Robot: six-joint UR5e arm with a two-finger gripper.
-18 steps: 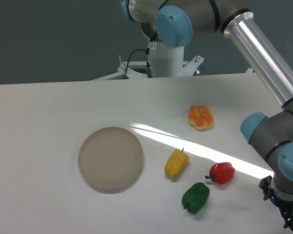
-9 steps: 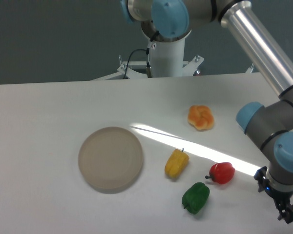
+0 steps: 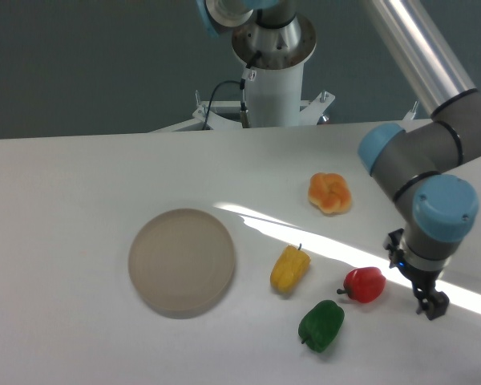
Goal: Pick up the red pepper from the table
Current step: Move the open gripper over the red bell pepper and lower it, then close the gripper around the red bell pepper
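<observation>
The red pepper [image 3: 364,284] lies on the white table [image 3: 80,184] at the front right, its dark stem pointing left. My gripper [image 3: 430,303] hangs just to the right of it and slightly nearer the front edge, a short gap away, not touching it. Its dark fingers point down and are open. Nothing shows between them.
A yellow pepper [image 3: 290,269] lies left of the red one and a green pepper [image 3: 321,325] in front of it. An orange bun-like item [image 3: 329,193] sits further back. A round beige-grey plate [image 3: 182,261] lies at the left centre. The arm's base [image 3: 272,88] stands behind the table.
The gripper has moved left and away from the front edge, from the bottom right corner to just beside the red pepper. The peppers have not moved.
</observation>
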